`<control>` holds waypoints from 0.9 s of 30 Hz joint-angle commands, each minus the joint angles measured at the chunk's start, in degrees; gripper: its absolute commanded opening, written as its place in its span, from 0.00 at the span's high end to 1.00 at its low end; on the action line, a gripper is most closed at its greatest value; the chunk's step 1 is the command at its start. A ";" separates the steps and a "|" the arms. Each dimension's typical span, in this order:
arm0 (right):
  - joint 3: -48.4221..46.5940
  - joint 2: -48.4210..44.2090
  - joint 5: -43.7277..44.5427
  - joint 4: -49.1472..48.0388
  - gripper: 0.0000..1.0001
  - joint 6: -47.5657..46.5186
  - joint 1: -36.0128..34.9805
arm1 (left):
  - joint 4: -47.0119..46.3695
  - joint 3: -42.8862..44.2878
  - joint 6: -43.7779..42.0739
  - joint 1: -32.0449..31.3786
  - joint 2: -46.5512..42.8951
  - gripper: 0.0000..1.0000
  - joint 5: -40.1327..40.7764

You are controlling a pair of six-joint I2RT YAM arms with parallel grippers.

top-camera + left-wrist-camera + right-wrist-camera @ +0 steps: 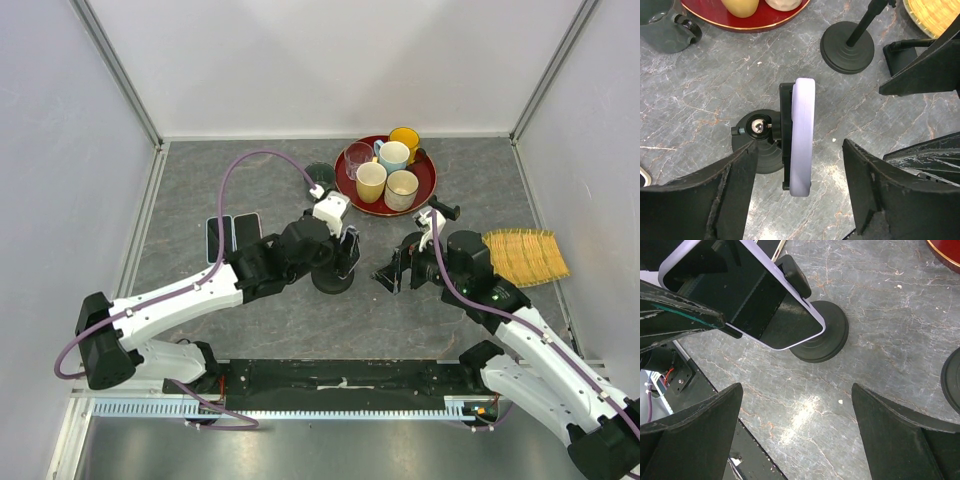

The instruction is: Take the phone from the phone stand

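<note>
The phone [802,135], in a lavender case, stands edge-on in the black clamp of the phone stand [757,140]. My left gripper [800,192] is open, with one finger on each side of the phone, not touching it. In the top view the left gripper [345,250] is at the stand [333,280] in the middle of the table. The right wrist view shows the phone's dark screen [747,295] and the stand's round base [822,337]. My right gripper [797,432] is open and empty over bare table just right of the stand [400,268].
A red tray [428,183] with several cups sits at the back. A bamboo mat [525,255] lies at the right. Two other phones [232,233] lie flat at the left. A second black stand [847,47] stands close beyond the phone, and a grey mug [660,25] is near the tray.
</note>
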State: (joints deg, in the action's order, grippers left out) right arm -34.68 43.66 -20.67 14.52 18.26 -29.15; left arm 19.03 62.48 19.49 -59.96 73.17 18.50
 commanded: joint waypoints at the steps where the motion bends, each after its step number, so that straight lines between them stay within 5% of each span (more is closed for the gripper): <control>1: -1.62 -0.77 0.36 -0.46 0.03 -0.07 -0.21 | -2.85 3.00 1.78 -0.15 -3.37 0.22 1.54; 8: -2.33 0.46 0.62 -0.20 0.03 0.11 -0.65 | -3.12 0.11 3.10 5.02 -9.43 0.19 -4.86; 12: -2.85 2.48 3.43 -0.46 0.04 0.63 -2.66 | -4.43 -5.95 6.44 15.37 -14.78 0.19 -12.33; 18: -5.57 5.73 16.42 -0.55 0.04 2.04 -12.15 | -6.90 -17.03 9.08 26.81 -23.41 0.19 -17.88; 27: -14.35 12.31 36.98 1.11 0.03 7.04 -25.24 | 1.01 -23.37 5.92 28.94 -33.70 0.19 -13.58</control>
State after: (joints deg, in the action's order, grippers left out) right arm -43.11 53.21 4.05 15.59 22.13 -50.72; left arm 17.06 39.83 25.93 -31.27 42.50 3.97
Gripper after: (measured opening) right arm 0.969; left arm 0.811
